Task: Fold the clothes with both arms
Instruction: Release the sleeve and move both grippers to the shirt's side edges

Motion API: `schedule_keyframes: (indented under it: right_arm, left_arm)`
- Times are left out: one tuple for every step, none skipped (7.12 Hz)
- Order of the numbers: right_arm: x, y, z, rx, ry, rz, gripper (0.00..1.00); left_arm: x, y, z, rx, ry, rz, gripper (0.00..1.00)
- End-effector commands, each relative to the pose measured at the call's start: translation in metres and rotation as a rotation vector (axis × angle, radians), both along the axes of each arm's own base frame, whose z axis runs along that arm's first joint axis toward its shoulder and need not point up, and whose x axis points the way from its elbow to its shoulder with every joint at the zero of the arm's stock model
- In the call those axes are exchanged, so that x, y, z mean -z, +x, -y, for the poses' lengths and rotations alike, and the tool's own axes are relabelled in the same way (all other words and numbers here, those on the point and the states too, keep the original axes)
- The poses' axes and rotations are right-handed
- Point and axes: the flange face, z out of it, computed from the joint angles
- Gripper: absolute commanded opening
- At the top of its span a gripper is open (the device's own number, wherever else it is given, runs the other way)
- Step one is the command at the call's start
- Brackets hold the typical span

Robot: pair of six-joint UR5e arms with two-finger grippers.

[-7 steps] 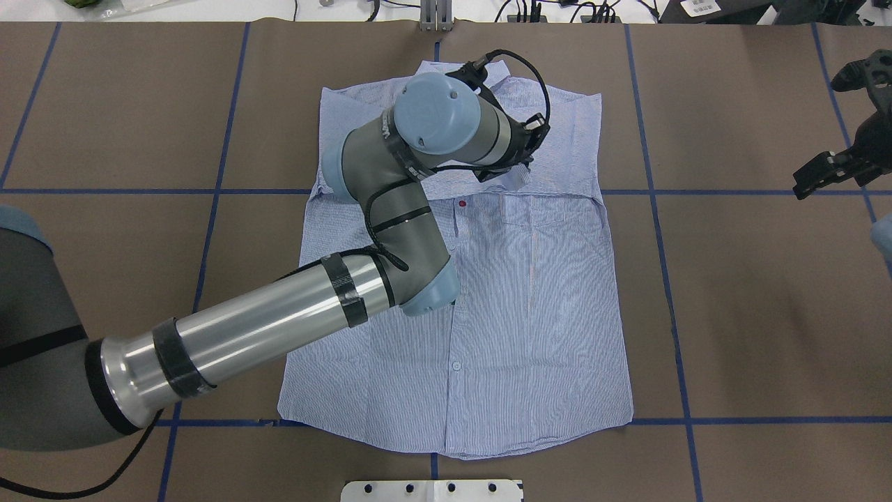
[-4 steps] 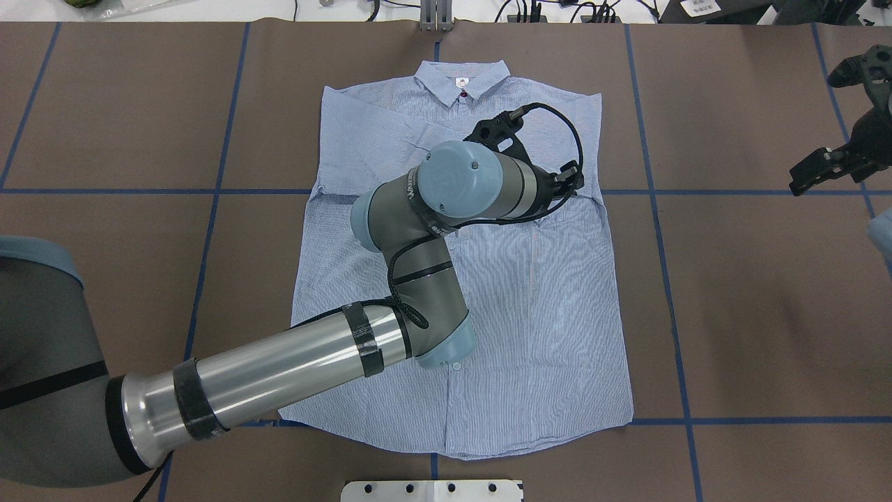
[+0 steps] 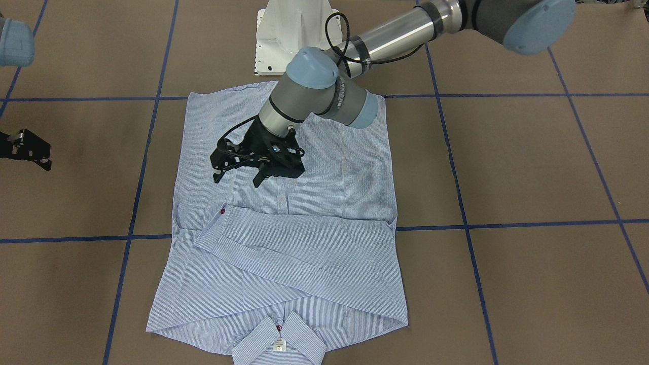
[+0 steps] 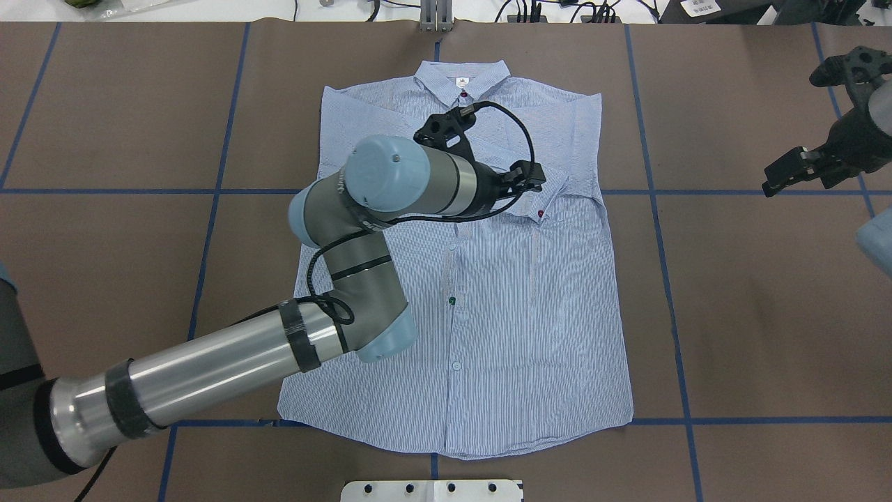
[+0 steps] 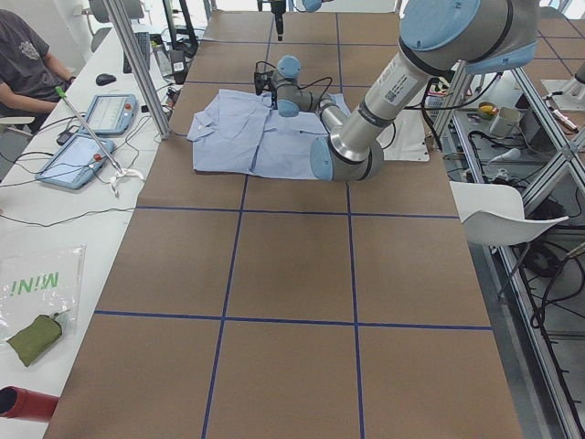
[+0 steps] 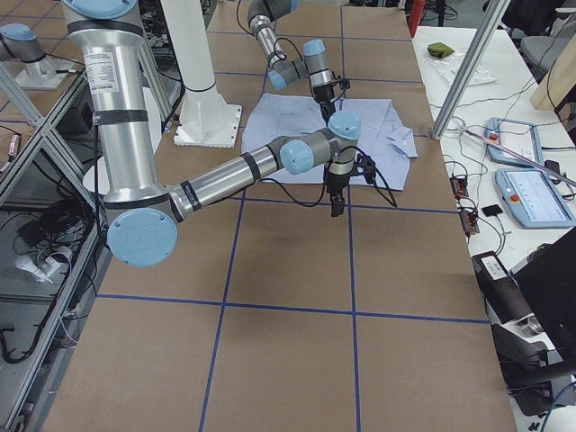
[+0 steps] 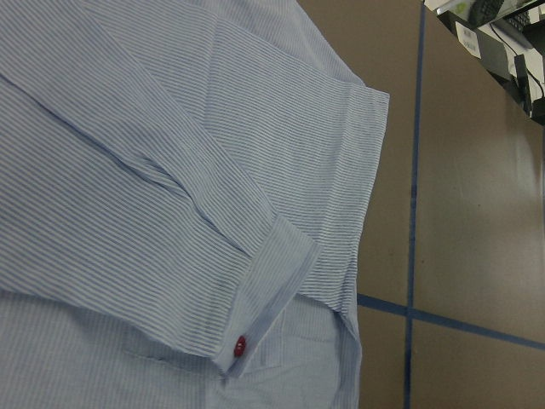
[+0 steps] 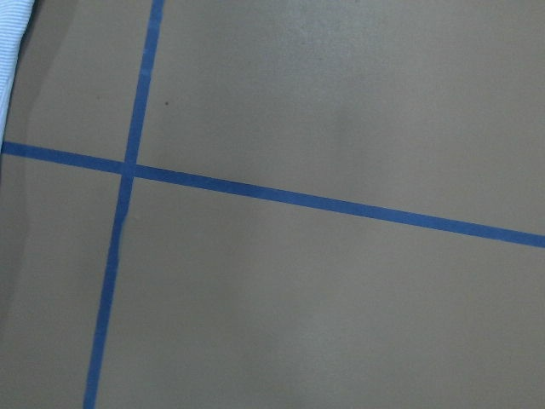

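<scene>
Directly beneath the left arm's [image 3: 390, 31] jaws lies the shirt [image 3: 304, 263].

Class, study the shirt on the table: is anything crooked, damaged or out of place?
Nothing looks damaged or spilled. The shirt lies flat. Only the top folded sleeve stands out a little: it runs slanted across the chest, and its cuff stops short of the side edge.

Covered and clipped
From overhead the left arm [image 4: 376, 188] covers part of the shirt [image 4: 543, 314] toward the table's [image 4: 752, 314] left edge. The right claw [image 3: 28, 149] is cut by the front view's left edge; its jaws stand open. A person [image 5: 32, 55] is cropped in the left view.
</scene>
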Motion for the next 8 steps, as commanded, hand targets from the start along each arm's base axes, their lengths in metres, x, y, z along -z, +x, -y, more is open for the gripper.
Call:
schedule_keyframes:
  right_arm:
    - [0.015,-0.07,-0.042,-0.057,-0.022,0.112,1.0]
    - [0.024,-0.099,-0.072,-0.077,-0.055,0.11,1.0]
    - [0.028,-0.124,-0.103,-0.08,-0.081,0.092,1.0]
    - [0.036,-0.157,-0.135,-0.098,-0.097,0.075,1.0]
    - [0.036,-0.191,-0.166,-0.114,-0.107,0.049,1.0]
    - [0.035,-0.222,-0.198,-0.115,-0.1,0.027,1.0]
    - [0.038,-0.237,-0.223,-0.103,-0.114,0.044,1.0]
    - [0.039,-0.242,-0.235,-0.081,-0.128,0.053,0.99]
  left_arm:
    - [-0.035,-0.073,-0.018,-0.026,0.056,0.12,1.0]
    - [-0.04,-0.104,-0.032,-0.036,0.09,0.181,1.0]
    - [-0.054,-0.132,-0.045,-0.036,0.103,0.2,1.0]
    - [-0.078,-0.152,-0.056,-0.046,0.102,0.253,1.0]
    - [-0.095,-0.168,-0.066,-0.065,0.124,0.318,1.0]
    - [-0.109,-0.184,-0.076,-0.067,0.121,0.326,1.0]
    - [-0.114,-0.189,-0.079,-0.066,0.119,0.33,1.0]
    - [-0.115,-0.192,-0.081,-0.065,0.119,0.331,1.0]
